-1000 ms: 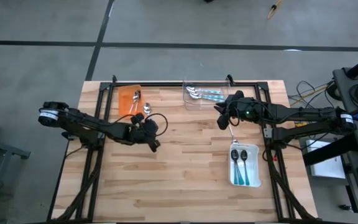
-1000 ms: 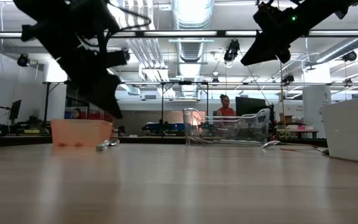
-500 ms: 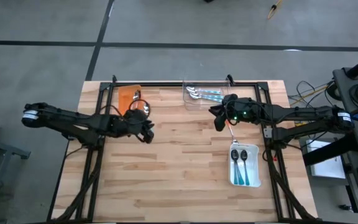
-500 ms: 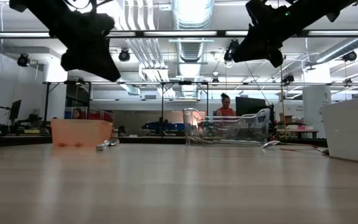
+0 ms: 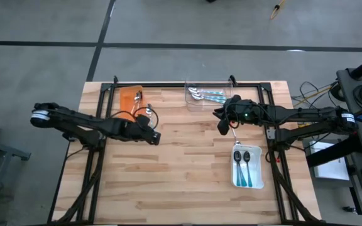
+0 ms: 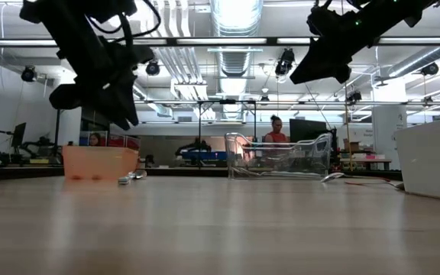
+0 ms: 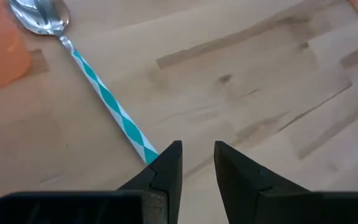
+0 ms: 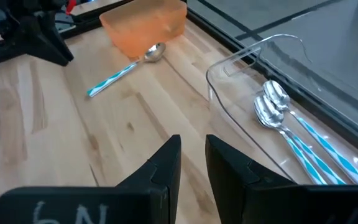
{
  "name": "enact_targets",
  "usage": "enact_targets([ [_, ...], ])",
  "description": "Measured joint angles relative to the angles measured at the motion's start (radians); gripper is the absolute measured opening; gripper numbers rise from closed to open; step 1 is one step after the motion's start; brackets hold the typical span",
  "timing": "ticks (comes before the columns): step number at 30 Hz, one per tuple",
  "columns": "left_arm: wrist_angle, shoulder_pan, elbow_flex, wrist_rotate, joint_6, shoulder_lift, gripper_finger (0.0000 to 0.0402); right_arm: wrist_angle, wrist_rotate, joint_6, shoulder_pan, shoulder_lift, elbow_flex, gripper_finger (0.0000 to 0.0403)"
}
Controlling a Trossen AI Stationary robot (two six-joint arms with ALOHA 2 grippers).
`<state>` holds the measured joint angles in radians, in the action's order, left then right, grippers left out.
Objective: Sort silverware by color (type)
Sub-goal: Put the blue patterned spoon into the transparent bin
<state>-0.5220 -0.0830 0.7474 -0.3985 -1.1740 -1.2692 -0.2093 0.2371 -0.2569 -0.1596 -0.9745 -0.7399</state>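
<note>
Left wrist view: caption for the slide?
Left gripper hovers, fingers slightly apart and empty, by the teal-striped spoon on the table.

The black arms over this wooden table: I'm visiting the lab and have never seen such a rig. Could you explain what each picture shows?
They are two robot arms, each ending in a two-finger gripper. One picture looks straight down on the table, one looks level across it, and two come from cameras on the wrists. The left gripper hovers above a teal-striped spoon lying beside the orange tray. The right gripper hangs near the clear tray, which holds several spoons. A white tray holds two more. Both grippers' fingers are slightly apart and hold nothing.
</note>
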Motion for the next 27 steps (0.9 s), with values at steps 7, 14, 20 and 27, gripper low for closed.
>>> enact_targets([
  [7, -0.091, 0.028, 0.035, -0.021, -0.048, -0.136, 0.0109, 0.005, 0.000, 0.031, 0.000, 0.000, 0.000, 0.0066],
  [14, -0.087, 0.069, 0.059, -0.048, -0.041, -0.268, 0.0180, 0.005, 0.000, 0.049, 0.000, 0.000, 0.000, 0.0066],
  [20, -0.042, 0.079, 0.058, -0.063, -0.043, -0.358, 0.0202, 0.005, 0.000, 0.071, 0.000, 0.000, 0.000, 0.0066],
  [27, 0.021, 0.079, 0.058, -0.065, -0.048, -0.413, 0.0182, 0.005, 0.000, 0.085, 0.000, 0.000, 0.000, 0.0066],
])
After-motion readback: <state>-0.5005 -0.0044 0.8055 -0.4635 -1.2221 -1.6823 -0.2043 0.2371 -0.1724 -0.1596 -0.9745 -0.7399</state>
